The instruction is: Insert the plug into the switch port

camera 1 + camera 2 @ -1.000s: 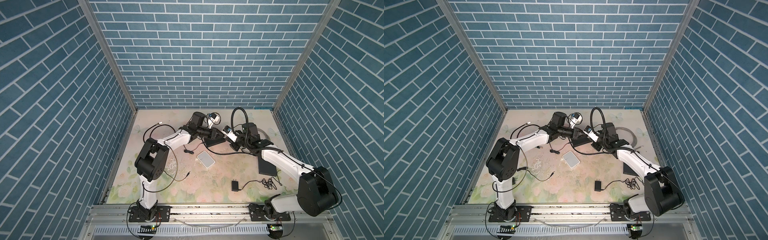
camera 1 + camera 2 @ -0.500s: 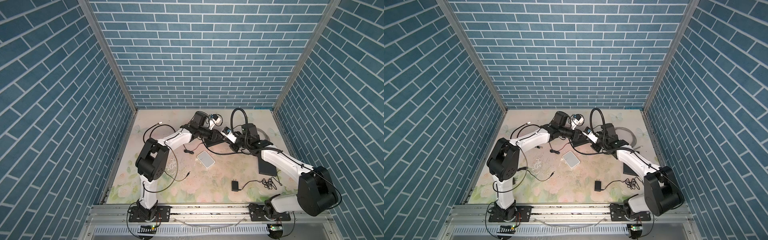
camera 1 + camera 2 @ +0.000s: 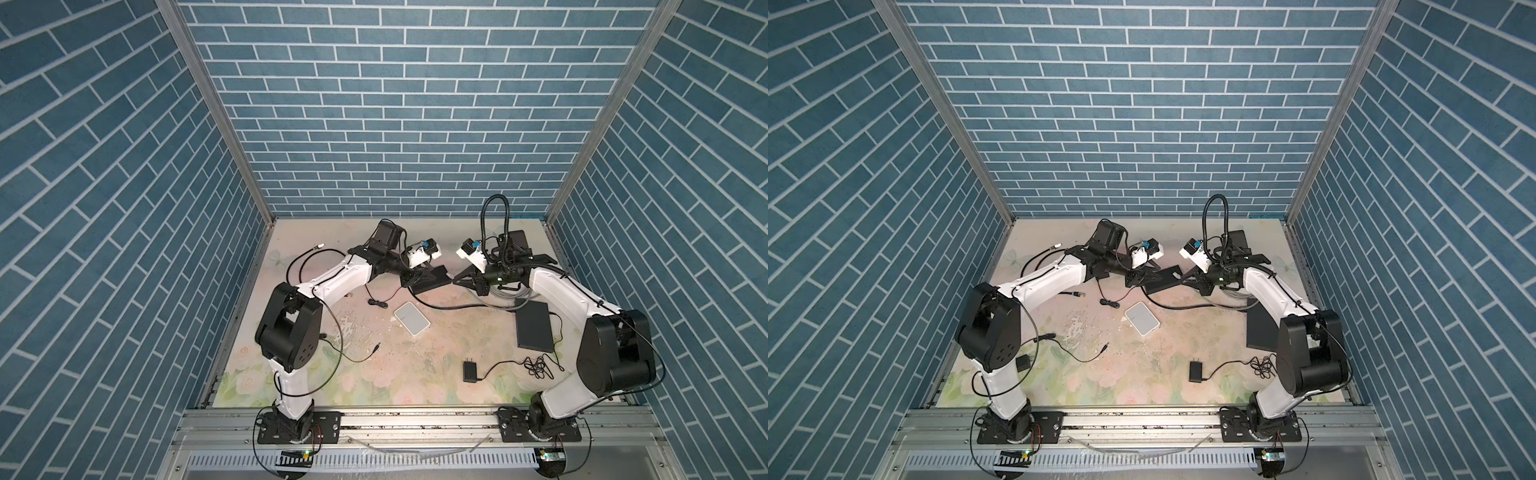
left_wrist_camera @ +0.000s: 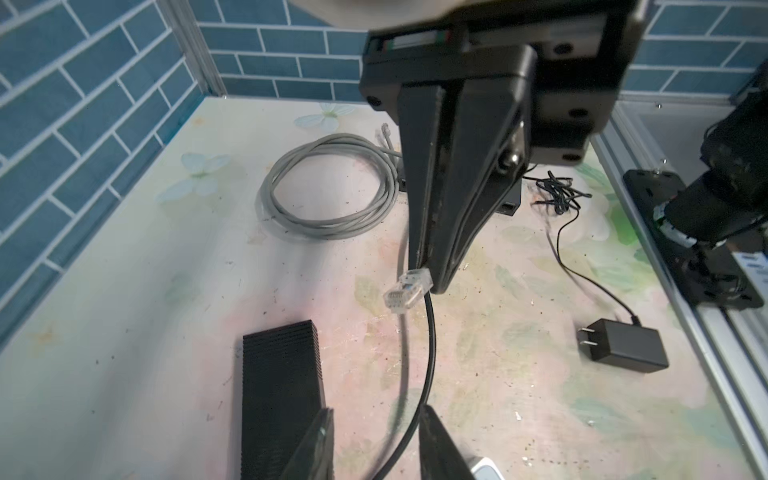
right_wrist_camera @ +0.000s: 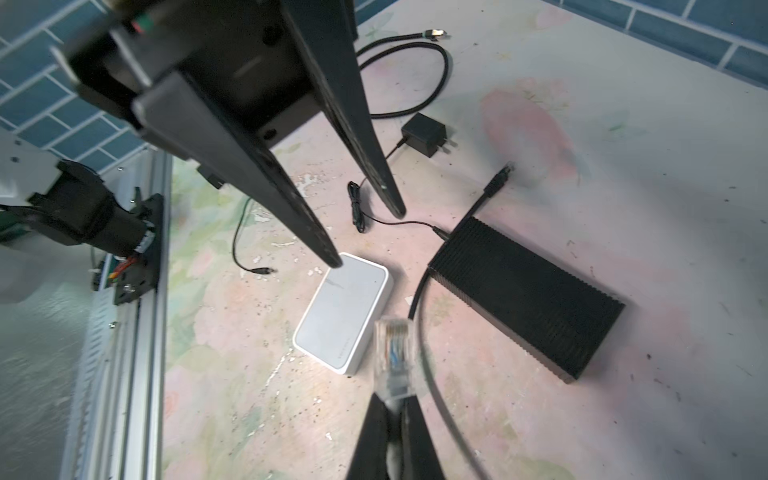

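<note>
Our right gripper (image 5: 392,401) pinches the clear plug (image 5: 392,349) above the table's (image 3: 415,374) back middle; our left gripper (image 5: 368,239) stands open near the plug. We judge this the lining-up step: next we must square the plug to a port.

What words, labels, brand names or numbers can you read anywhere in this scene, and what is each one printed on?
No text here can be read.
white box: one faint line of print near an edge, too small and blurred to read.
black ribbed box: no lettering shows.
black power adapter: no label shows.
plug: clear plastic, no marking shows.
</note>
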{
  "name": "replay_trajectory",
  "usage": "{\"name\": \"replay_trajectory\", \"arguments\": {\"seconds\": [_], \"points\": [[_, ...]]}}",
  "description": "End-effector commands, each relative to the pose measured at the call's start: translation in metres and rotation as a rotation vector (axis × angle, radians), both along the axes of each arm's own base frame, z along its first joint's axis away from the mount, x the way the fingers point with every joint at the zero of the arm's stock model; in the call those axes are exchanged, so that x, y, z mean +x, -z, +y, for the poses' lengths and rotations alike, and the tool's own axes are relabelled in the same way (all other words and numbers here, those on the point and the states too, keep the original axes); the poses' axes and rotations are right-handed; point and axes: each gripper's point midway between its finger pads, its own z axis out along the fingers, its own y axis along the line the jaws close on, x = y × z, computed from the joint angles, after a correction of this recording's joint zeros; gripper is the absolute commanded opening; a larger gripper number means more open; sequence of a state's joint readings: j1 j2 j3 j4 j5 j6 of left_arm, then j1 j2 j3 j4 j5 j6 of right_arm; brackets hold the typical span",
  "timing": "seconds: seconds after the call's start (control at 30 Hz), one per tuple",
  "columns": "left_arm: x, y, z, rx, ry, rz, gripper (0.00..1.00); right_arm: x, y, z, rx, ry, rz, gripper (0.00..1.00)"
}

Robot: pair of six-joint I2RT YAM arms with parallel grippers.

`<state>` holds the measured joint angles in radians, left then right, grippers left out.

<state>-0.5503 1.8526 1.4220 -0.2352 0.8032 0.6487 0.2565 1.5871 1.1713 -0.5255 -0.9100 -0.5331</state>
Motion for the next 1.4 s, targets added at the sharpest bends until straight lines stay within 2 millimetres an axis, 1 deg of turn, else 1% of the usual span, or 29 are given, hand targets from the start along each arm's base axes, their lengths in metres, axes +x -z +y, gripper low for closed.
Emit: {"name": "replay_trajectory", "arguments": {"seconds": [0.0, 0.07, 0.17, 0.37, 0.5, 0.7, 0.87, 1.0, 1.13, 1.17, 1.23, 1.3, 1.37], "points": [[-0.004, 0.002, -0.005, -0.024, 0.119, -0.152, 0.35, -0.019, -0.014, 0.005, 0.077, -0.096, 0.076, 0.00], [-0.004, 0.001, -0.010, -0.044, 0.138, -0.189, 0.35, -0.022, -0.014, 0.006, 0.089, -0.117, 0.098, 0.00], [-0.010, -0.003, -0.017, -0.060, 0.171, -0.220, 0.35, -0.019, -0.010, 0.007, 0.085, -0.121, 0.127, 0.00], [-0.020, 0.002, -0.024, -0.046, 0.217, -0.235, 0.35, -0.017, -0.010, 0.008, 0.088, -0.126, 0.140, 0.00], [-0.029, 0.005, -0.029, -0.034, 0.250, -0.233, 0.32, -0.018, -0.009, 0.008, 0.088, -0.127, 0.148, 0.00], [-0.035, 0.006, -0.034, -0.017, 0.275, -0.242, 0.30, -0.019, -0.009, 0.008, 0.087, -0.130, 0.156, 0.00], [-0.035, 0.006, -0.037, -0.016, 0.280, -0.244, 0.21, -0.018, -0.010, 0.008, 0.088, -0.133, 0.151, 0.00], [-0.037, 0.004, -0.038, -0.024, 0.286, -0.236, 0.14, -0.018, -0.007, 0.008, 0.082, -0.133, 0.175, 0.00], [-0.039, 0.005, -0.038, -0.018, 0.290, -0.212, 0.01, -0.017, -0.006, 0.008, 0.075, -0.128, 0.176, 0.00], [-0.038, 0.006, -0.038, -0.015, 0.285, -0.201, 0.00, -0.015, -0.005, 0.008, 0.068, -0.119, 0.172, 0.00], [-0.037, 0.008, -0.038, -0.015, 0.270, -0.179, 0.00, -0.012, -0.003, 0.007, 0.055, -0.109, 0.161, 0.03], [-0.035, 0.008, -0.040, -0.029, 0.241, -0.147, 0.00, -0.008, -0.001, 0.005, 0.039, -0.086, 0.155, 0.15], [-0.031, 0.009, -0.042, -0.037, 0.195, -0.084, 0.00, -0.003, 0.001, 0.002, 0.022, -0.055, 0.131, 0.24]]}}
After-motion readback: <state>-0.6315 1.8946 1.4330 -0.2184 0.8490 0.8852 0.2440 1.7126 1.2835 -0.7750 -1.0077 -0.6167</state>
